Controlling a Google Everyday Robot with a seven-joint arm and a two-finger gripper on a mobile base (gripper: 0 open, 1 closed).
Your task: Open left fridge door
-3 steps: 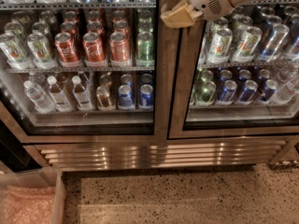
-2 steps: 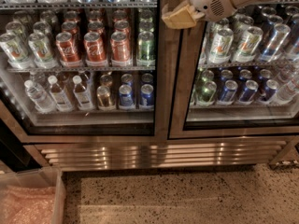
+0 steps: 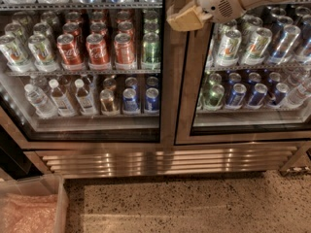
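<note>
The left fridge door [image 3: 167,81] is a tall glass pane in a brushed steel frame and stands closed. Behind it are red and green cans [image 3: 99,47] on the middle shelf and clear water bottles [image 3: 58,98] below. My gripper [image 3: 183,16], tan-tipped on a white arm coming in from the upper right, is at the top of the view. It sits against the steel strip where the two doors meet, at the left door's right edge.
The right glass door [image 3: 252,67] shows green-and-white and blue cans and is closed. A steel vent grille [image 3: 160,161] runs along the fridge base. A clear bin [image 3: 31,208] with pinkish plastic sits on the speckled floor [image 3: 194,203] at the lower left.
</note>
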